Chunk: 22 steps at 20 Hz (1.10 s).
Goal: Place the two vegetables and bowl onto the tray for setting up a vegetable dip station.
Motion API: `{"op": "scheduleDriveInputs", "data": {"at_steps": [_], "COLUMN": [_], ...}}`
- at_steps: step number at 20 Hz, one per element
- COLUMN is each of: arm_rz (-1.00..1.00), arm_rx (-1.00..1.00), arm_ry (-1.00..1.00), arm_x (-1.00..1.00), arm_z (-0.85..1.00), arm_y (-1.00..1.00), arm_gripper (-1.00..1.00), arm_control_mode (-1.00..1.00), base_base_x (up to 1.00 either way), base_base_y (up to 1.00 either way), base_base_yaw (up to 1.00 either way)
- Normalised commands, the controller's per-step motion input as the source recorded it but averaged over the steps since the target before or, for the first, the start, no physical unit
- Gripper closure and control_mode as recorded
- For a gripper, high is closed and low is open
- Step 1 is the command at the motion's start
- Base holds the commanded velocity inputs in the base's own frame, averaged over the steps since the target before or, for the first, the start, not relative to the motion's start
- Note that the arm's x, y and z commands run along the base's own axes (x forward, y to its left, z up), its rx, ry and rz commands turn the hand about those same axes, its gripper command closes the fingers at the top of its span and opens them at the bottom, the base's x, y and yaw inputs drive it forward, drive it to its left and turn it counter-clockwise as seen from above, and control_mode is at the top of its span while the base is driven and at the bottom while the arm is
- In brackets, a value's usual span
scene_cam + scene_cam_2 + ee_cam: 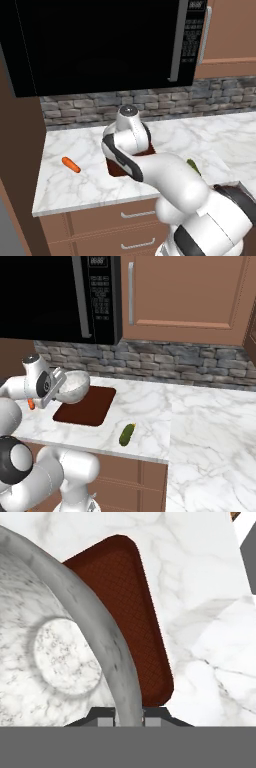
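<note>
My gripper point(129, 718) is shut on the rim of the white-grey speckled bowl point(55, 647). It holds the bowl point(73, 387) tilted in the air over the far left end of the dark reddish-brown tray point(92, 408). In the hand view the tray point(127, 597) lies flat on the marble below the bowl. The arm covers most of the tray point(118, 169) in the left base view. The orange carrot point(71, 164) lies on the counter left of the tray, and peeks out behind the wrist point(31, 404). The dark green cucumber point(127, 434) lies near the front edge, right of the tray.
A black microwave point(100, 45) hangs above the marble counter point(200, 416). Behind it runs a stone backsplash point(165, 363) with wooden cabinets point(185, 296) above. The counter's front edge point(95, 206) has drawers below it. A brown wall panel point(20, 165) bounds the counter's left end.
</note>
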Motion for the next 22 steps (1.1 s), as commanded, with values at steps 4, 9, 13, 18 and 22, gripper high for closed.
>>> {"op": "scheduleDriveInputs", "data": {"at_steps": [4, 9, 13, 18, 22], "arm_rz": [0.00, 0.00, 0.00, 0.00, 0.00], "arm_rx": [0.00, 0.00, 0.01, 0.00, 0.00], "arm_ry": [0.00, 0.00, 0.01, 0.00, 0.01], "arm_x": [0.27, 0.28, 0.37, 0.37, 0.31], "arm_z": [-0.09, -0.14, -0.12, -0.08, -0.09], "arm_y": [-0.09, -0.04, -0.02, -0.01, -0.02], "arm_gripper": [1.00, 1.00, 1.00, 1.00, 1.00], "arm_control_mode": [-1.00, -1.00, -1.00, -1.00, -1.00], "base_base_x": [0.00, 0.00, 0.00, 0.00, 0.00], "base_base_y": [0.00, 0.00, 0.00, 0.00, 0.00], "base_base_yaw": [0.00, 0.00, 0.00, 0.00, 0.00]}}
